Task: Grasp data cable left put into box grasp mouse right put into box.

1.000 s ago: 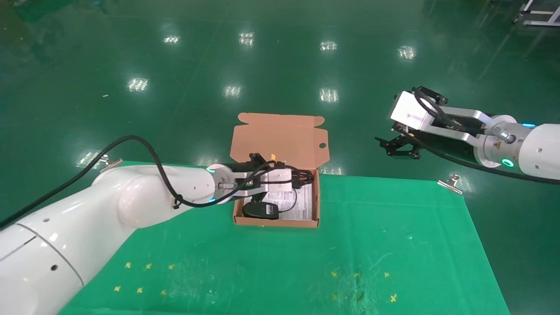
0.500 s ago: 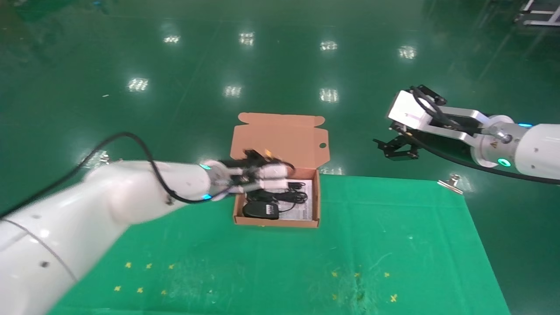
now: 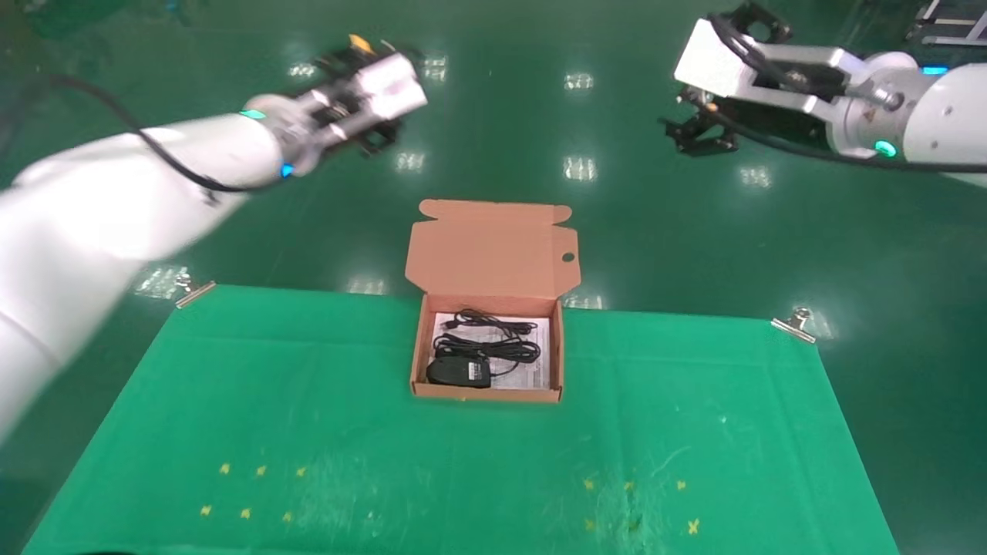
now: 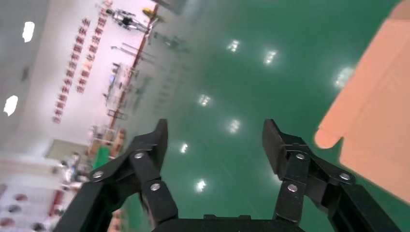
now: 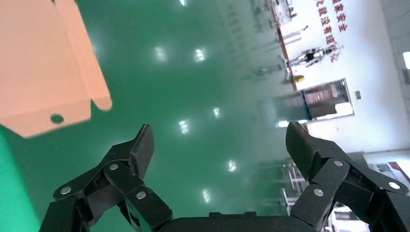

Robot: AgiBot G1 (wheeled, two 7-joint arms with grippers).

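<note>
Cardboard box (image 3: 489, 389), below and between both raised grippers, holds cable (image 3: 493, 339) and mouse (image 3: 459, 371). Left gripper (image 4: 215, 140) and right gripper (image 5: 220, 145) gape empty; park them clear, lid untouched.

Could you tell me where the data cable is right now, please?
In the head view, the data cable lies inside the open box at the table's far edge, just behind the mouse.

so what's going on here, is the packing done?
Looks that way. The mouse and the data cable both lie inside the open box on the green table. Neither arm holds anything: the left end effector is open and raised off to the left of the box, and the right end effector is open and up on the right.
</note>
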